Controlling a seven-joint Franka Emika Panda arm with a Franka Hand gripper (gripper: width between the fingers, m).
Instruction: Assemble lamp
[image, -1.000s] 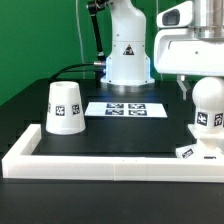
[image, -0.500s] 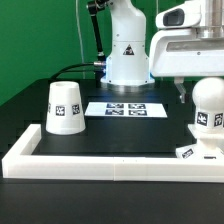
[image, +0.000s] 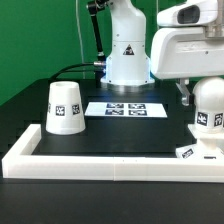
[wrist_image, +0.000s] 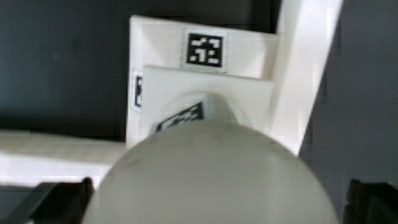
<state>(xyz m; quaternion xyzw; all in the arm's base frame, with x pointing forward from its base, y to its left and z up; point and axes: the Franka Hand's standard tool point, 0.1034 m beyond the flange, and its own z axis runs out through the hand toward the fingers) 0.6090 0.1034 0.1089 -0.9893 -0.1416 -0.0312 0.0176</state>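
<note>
The fingers (wrist_image: 363, 200) are spread, one on each side of the bulb (wrist_image: 210, 170), which stands upright between them on the base (wrist_image: 205, 75). The bulb's long axis is vertical. The shade (image: 65, 107) stands well apart on the surface (image: 120, 135), toward the exterior view's left.

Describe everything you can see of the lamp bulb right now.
The bulb is white, smooth and rounded, plastic-looking, with a black-and-white square tag on its front. It stands upright on the flat angular base at the exterior view's right, under the gripper. The wrist view shows its dome close up between the fingers; contact is unclear.
</note>
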